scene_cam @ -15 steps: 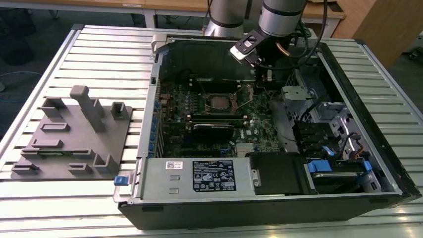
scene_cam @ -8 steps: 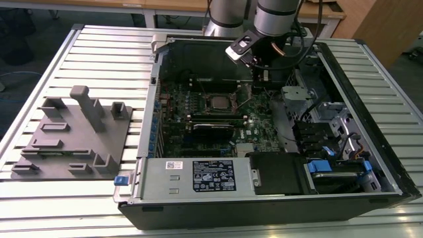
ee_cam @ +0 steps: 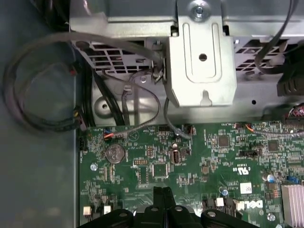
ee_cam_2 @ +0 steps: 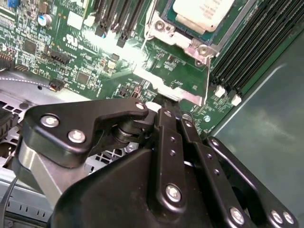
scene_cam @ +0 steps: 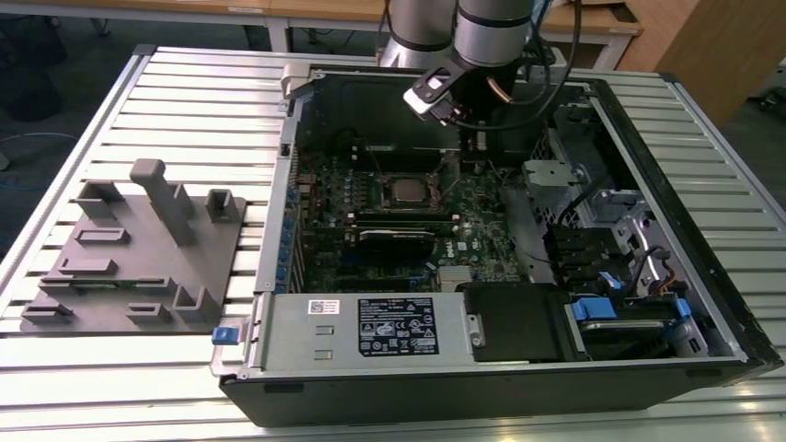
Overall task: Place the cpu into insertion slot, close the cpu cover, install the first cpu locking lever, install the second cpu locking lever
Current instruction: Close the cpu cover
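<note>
Count: I see one cpu (scene_cam: 406, 191), one insertion slot (scene_cam: 382, 196), one end effector (ee_cam: 163, 192). The square cpu lies flat in the slot, metal top up, no long axis. The end effector hangs near the slot, fingers pressed together.

Silver-grey tubular robot arm (scene_cam: 491, 23) with glossy cylindrical joints, thin black cable (scene_cam: 573, 55) looping beside the wrist, matte black jaws of linked flat bars, round silver screw heads (ee_cam_2: 173, 192) at pivots

cpu (scene_cam: 403, 191) in insertion slot (scene_cam: 382, 196) | fixture (scene_cam: 135, 267) on table (scene_cam: 74, 387), the exterior view's left of pc case (scene_cam: 491, 396)
</note>
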Robot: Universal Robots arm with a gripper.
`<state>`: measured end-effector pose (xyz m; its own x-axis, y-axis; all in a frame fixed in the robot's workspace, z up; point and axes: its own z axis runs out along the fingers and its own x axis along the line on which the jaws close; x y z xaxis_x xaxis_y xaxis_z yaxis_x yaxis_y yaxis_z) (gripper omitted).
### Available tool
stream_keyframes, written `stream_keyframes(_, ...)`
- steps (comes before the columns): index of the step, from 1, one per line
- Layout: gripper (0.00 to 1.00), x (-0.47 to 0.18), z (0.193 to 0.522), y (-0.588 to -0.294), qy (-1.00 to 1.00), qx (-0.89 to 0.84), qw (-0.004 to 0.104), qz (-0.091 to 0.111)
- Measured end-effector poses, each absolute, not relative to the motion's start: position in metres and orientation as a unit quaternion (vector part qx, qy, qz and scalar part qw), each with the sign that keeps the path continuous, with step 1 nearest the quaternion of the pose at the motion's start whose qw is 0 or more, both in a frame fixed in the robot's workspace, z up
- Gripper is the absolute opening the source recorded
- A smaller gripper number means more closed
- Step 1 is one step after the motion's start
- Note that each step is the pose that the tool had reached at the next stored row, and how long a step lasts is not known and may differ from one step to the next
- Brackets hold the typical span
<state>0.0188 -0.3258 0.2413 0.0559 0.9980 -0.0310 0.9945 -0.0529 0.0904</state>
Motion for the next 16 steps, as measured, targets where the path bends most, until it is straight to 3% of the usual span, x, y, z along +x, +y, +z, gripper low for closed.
stream_keyframes(10,0.1,-0.014,0.241,-0.326,0.685,0.724,0.067,0.045)
stream_keyframes(16,0.1,-0.018,0.241,-0.326,0.685,0.724,0.07,0.048)
